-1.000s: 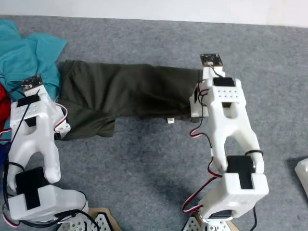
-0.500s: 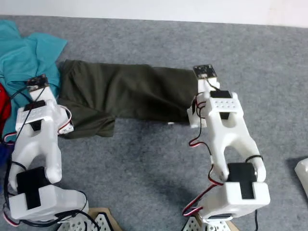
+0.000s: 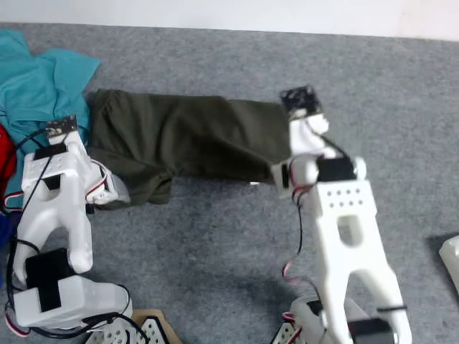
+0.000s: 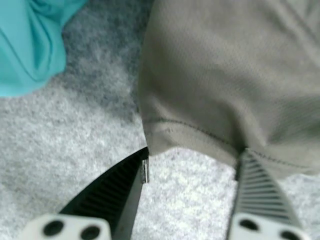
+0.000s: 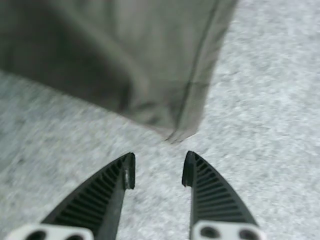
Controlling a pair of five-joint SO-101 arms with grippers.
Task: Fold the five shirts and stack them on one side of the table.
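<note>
A dark olive shirt (image 3: 186, 140) lies stretched sideways across the grey table. My left gripper (image 4: 192, 162) is open at the shirt's left end, its fingers straddling the hemmed edge (image 4: 200, 135) without closing on it. My right gripper (image 5: 157, 170) is open just short of the shirt's right corner (image 5: 177, 134), nothing between its fingers. In the high view the left arm (image 3: 54, 186) stands at the shirt's left end and the right arm (image 3: 326, 193) at its right end. A teal shirt (image 3: 39, 79) is bunched at the far left, also seen as teal cloth (image 4: 30, 45).
Red cloth (image 3: 4, 154) and a bit of blue cloth (image 3: 3, 226) peek out at the left edge behind the left arm. A white object (image 3: 452, 261) sits at the right edge. Bare grey carpet (image 3: 215, 236) spreads in front of the shirt.
The right arm has swung and lifted a little, its gripper turning but staying at the shirt's right edge. The left arm has edged slightly right toward the shirt's left end.
</note>
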